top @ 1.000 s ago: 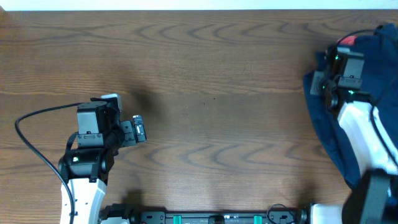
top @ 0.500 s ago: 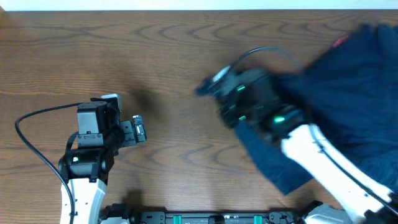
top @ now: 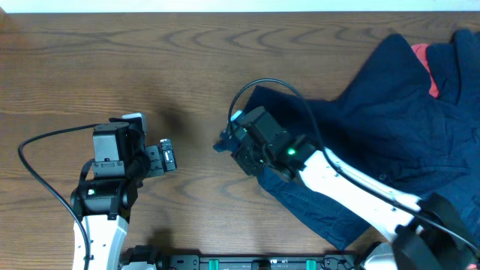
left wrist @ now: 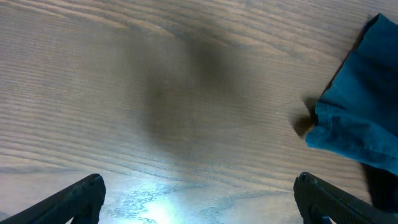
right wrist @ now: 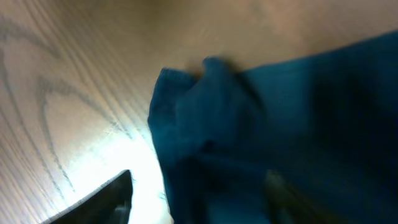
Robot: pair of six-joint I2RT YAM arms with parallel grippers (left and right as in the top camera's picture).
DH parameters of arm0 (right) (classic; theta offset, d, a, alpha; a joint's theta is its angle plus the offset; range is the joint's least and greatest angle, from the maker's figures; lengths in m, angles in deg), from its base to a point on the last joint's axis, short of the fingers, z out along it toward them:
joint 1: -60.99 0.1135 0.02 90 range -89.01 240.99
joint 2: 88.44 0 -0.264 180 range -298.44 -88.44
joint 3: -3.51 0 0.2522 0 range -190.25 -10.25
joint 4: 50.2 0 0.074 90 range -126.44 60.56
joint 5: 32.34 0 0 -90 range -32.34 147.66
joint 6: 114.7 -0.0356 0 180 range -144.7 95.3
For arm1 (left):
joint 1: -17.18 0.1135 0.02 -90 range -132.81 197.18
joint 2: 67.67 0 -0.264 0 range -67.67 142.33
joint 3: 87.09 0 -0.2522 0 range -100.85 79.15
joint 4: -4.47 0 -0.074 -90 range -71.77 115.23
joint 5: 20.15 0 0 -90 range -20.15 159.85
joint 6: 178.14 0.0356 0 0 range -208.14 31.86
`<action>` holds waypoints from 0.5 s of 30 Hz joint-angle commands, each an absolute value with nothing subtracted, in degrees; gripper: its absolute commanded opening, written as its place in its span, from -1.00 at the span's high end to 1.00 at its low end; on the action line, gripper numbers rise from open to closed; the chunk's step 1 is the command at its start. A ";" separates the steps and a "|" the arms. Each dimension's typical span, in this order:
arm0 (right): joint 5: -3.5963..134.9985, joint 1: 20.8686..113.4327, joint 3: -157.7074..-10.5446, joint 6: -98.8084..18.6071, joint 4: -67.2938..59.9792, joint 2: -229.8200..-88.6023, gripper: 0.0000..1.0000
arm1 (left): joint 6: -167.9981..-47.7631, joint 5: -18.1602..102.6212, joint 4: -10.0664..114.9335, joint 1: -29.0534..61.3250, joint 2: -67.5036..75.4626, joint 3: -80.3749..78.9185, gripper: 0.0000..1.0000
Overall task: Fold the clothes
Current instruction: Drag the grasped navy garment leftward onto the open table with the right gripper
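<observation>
The clothes are a big rumpled spread of dark navy fabric (top: 375, 127) covering the table's right half, with a pink-red piece (top: 426, 66) showing at the far right. My right gripper (top: 225, 141) sits at the fabric's left edge near mid-table. In the right wrist view its jaws (right wrist: 199, 199) stand apart, open, with a navy hem (right wrist: 205, 124) lying loose between and ahead of them. My left gripper (top: 166, 156) is at the left, open over bare wood (left wrist: 202, 205). A navy corner (left wrist: 364, 118) shows at the right of its wrist view.
The wooden table (top: 187, 67) runs to a white strip along its back edge (top: 225, 6). A black cable (top: 37, 142) loops left of the left arm. A black rail with green fittings (top: 247, 263) lines the front edge.
My right arm swept from the far right to mid-table, dragging navy fabric leftward and spreading it. Its jaws went from shut to open. The left arm has not moved.
</observation>
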State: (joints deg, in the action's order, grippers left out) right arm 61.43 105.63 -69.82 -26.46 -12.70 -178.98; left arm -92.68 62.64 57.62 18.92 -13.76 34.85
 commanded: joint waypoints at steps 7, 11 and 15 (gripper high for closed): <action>45.01 96.60 -70.59 -35.64 -5.81 -161.47 -0.49 | -93.20 49.51 53.30 19.10 -11.40 33.65 -0.97; 45.04 90.37 -70.59 -38.81 1.01 -159.94 -0.56 | -93.25 43.08 51.42 18.25 -5.89 33.65 -0.97; 45.04 85.81 -70.54 -40.56 6.91 -159.97 -0.61 | -97.16 33.38 50.78 16.02 0.49 33.65 -0.96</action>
State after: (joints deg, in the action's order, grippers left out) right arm 46.61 88.49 -70.28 -37.08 5.10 -159.83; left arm -93.68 43.89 51.11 17.61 -3.40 34.77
